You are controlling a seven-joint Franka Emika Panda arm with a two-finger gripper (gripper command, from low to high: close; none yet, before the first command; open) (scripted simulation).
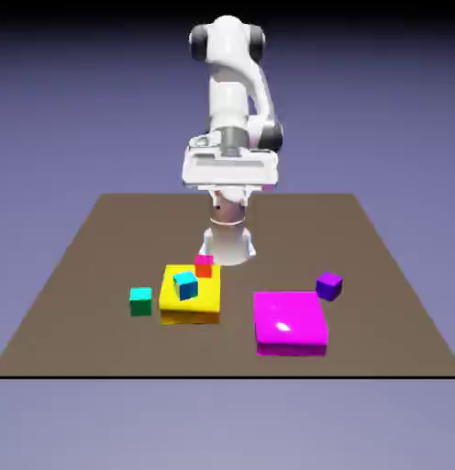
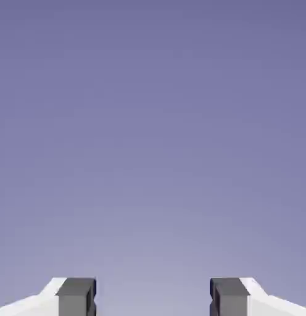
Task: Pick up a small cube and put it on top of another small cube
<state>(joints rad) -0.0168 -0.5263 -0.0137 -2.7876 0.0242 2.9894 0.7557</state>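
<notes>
The arm (image 1: 229, 101) rises at top center, its claw (image 2: 153, 297) raised, fingertips spread apart. Only the exterior view shows cubes: teal (image 1: 141, 301) lower left, blue (image 1: 185, 285) and red (image 1: 205, 266) at the yellow block (image 1: 191, 296), purple (image 1: 329, 285) lower right.

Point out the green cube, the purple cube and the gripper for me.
Green cube (image 1: 140, 302): exterior view, front face.
Purple cube (image 1: 329, 287): exterior view, middle of its visible faces.
Gripper (image 2: 153, 297): hand view, between its fingertips.
</notes>
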